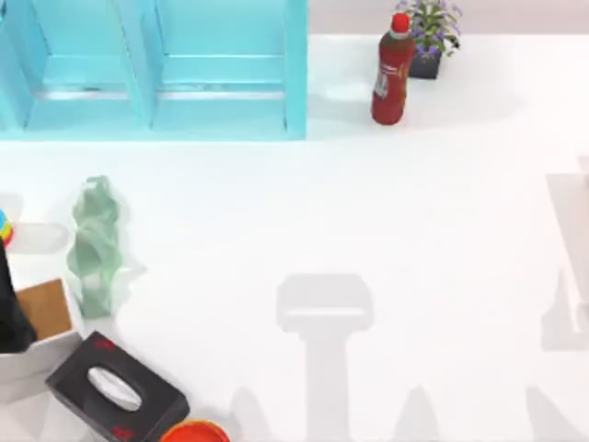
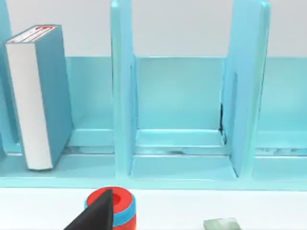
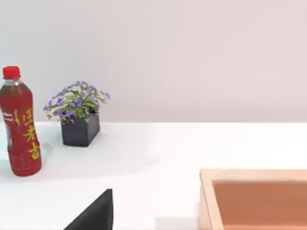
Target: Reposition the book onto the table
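The book, light blue with white page edges and a red-marked spine, stands upright in a compartment of the turquoise shelf unit. The left wrist view faces that shelf from some distance, and a dark part of my left gripper shows low in the picture, well short of the book. The white table spreads wide in front of the shelf. A dark part of my right gripper hangs over the table's right side, away from the shelf.
A red bottle and a potted plant stand at the back right. A green twisted object, a black tissue box, an orange dish and a white box crowd the front left. A wooden box lies near the right gripper.
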### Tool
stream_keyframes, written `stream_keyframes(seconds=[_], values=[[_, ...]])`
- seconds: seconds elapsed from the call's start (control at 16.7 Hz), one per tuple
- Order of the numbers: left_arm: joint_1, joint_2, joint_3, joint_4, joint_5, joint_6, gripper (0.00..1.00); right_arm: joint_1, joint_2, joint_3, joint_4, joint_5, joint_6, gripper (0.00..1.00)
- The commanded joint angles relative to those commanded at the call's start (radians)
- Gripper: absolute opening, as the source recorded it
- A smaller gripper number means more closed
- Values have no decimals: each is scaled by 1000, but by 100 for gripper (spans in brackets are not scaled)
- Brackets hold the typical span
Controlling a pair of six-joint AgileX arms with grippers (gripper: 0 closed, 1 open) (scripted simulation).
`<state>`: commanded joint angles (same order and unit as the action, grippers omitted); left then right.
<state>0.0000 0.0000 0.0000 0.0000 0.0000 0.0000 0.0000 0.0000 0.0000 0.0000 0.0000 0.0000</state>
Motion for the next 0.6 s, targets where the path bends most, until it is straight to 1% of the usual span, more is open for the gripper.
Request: stream_keyframes(seconds=[0.18,0.3,0.42,0.6], values=[[3,10,6,6,4,1,100,0,0,0,0,0,0,100],[20,62,36,34,22,6,100,0,0,0,0,0,0,100],[48,157,89,82,54,14,100,0,0,0,0,0,0,100],[108,375,198,183,119,31,100,0,0,0,0,0,0,100]])
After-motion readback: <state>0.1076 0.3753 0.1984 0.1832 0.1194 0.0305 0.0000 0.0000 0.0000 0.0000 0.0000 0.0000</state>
